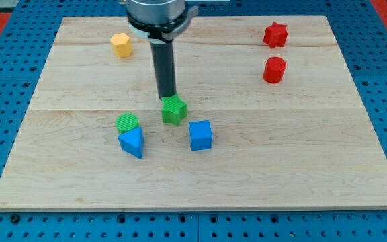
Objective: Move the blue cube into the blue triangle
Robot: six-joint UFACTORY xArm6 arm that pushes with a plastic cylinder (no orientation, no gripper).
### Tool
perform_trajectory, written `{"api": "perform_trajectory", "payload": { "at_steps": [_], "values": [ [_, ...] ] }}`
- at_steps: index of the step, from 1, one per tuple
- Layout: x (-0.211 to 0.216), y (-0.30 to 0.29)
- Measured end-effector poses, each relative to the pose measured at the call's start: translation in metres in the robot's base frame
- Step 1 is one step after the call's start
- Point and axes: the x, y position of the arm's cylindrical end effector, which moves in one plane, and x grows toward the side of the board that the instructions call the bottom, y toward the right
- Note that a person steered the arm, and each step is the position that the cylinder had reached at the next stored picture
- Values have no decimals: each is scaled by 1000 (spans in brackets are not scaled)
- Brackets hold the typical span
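The blue cube [200,135] sits on the wooden board just below the middle. The blue triangle [132,142] lies to its left, about a hundred pixels away, touching a green round block [127,122] above it. My tip [168,98] is at the upper edge of a green star-shaped block [174,110], which lies above and left of the blue cube. The tip is apart from the blue cube, above and to its left.
A yellow hexagonal block [121,45] lies near the board's top left. A red star block [275,35] and a red cylinder [274,70] lie at the top right. The wooden board [314,168] rests on a blue pegboard table.
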Motion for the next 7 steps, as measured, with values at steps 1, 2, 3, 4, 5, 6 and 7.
{"api": "perform_trajectory", "payload": {
  "at_steps": [1, 2, 3, 4, 5, 6, 7],
  "values": [
    [17, 23],
    [46, 65],
    [61, 143],
    [92, 138],
    [96, 108],
    [95, 71],
    [109, 72]
  ]
}}
